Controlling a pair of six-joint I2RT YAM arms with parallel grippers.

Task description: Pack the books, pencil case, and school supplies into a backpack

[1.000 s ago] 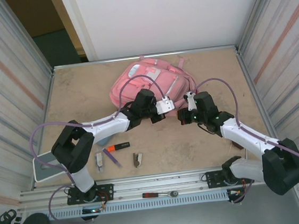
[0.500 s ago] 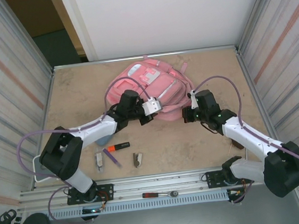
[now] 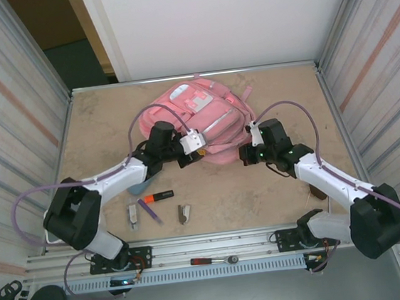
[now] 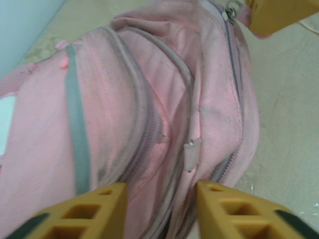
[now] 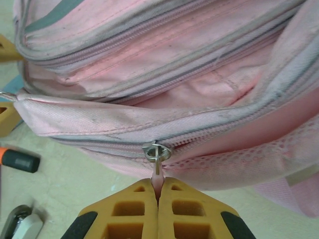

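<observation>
Pinching zip pull [image 5: 156, 153] in right claw [image 5: 158, 191], jaws closed tight on its tab, at near right side of backpack [image 3: 197, 118]. Backpack lies at far middle of table [image 3: 290, 190]. Left claw [image 4: 159, 191] partly open over backpack's near left, holding nothing. Highlighter [image 3: 156, 196], pen [image 3: 149, 211] by table's near left edge. Risks we see: thin tab slipping out under pull; whole bag dragging with zip, since left claw not bracing fabric; slider snagging at curved corner.

The backpack [image 4: 124, 99] runs off the frame — top, left, bottom.
</observation>
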